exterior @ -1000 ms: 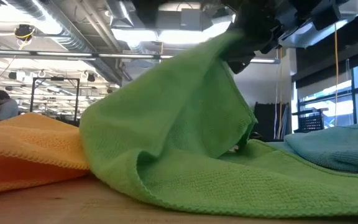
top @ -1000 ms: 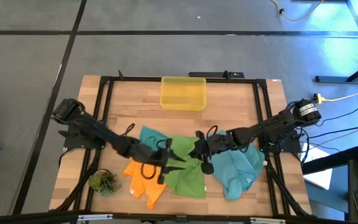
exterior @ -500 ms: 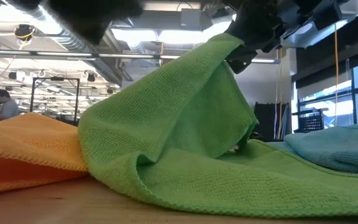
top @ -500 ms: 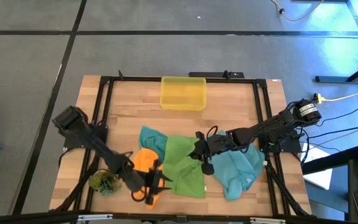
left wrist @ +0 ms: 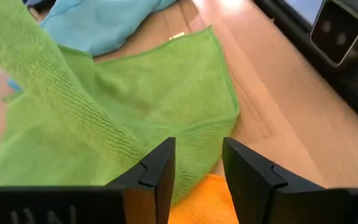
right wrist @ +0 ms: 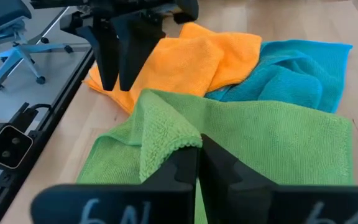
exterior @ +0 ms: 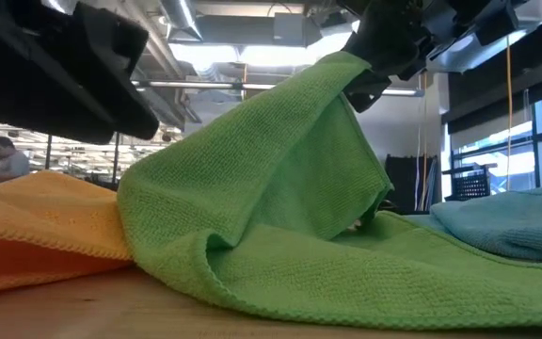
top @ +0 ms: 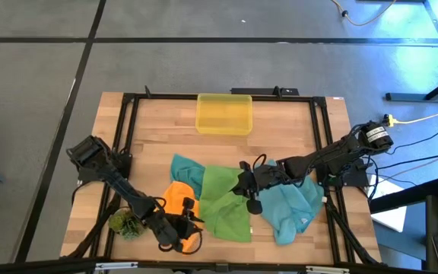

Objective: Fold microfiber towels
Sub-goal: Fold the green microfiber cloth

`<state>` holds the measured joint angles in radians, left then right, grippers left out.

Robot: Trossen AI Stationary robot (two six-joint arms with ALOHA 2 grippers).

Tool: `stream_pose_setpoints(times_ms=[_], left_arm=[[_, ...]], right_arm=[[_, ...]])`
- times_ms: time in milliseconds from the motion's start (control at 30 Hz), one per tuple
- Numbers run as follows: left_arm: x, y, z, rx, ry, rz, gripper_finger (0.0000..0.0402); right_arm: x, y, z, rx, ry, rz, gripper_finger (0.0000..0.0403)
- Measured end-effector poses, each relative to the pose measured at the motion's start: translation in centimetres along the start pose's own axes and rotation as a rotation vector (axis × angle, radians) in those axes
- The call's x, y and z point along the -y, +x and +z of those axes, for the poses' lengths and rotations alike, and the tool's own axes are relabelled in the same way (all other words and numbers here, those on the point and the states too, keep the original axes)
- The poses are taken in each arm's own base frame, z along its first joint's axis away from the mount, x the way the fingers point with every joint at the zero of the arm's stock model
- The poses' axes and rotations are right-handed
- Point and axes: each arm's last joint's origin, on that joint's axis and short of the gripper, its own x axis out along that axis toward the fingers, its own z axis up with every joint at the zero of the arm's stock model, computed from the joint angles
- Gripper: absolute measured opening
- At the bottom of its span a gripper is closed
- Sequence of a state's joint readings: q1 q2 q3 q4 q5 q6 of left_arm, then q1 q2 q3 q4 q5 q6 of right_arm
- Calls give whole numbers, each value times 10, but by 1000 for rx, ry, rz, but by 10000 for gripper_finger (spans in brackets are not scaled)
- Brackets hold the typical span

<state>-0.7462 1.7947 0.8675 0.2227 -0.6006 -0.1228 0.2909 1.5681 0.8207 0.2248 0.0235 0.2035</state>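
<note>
Overhead, right gripper (top: 243,185) pinching raised green towel (top: 226,207) edge

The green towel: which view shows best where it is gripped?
The right wrist view: the right tool pinches the green towel's edge. The low view shows that edge lifted. The high and left wrist views hide the grip.

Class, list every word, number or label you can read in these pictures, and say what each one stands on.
"6N": pale characters on the body of the right gripper, cut off at the picture's edge, so uncertain.
"UN": pale characters on the body of the left gripper, also cut off and uncertain.
White tag on the right teal towel: too small to read.
Nothing else can be read.
</note>
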Motion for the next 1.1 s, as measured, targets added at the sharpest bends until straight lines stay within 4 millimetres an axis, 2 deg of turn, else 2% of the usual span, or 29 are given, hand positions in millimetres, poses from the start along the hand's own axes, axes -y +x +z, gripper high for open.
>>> stream_pose_setpoints(times_ms=[233,567,833,1100], left_arm=[[-13,10,13,-13,101,-16,124],[-15,11,11,-47,105,-45,124],[-7,31,-12,-124,152,-11,124],[-8,32,-13,-124,153,53,124]], right_arm=[[0,0,-1,-6,1,-1,12],[0,0,-1,-9,0,-2,12],[0,0,-1,-9,-1,-2,12],[0,0,-1,-10,-3,-1,12]])
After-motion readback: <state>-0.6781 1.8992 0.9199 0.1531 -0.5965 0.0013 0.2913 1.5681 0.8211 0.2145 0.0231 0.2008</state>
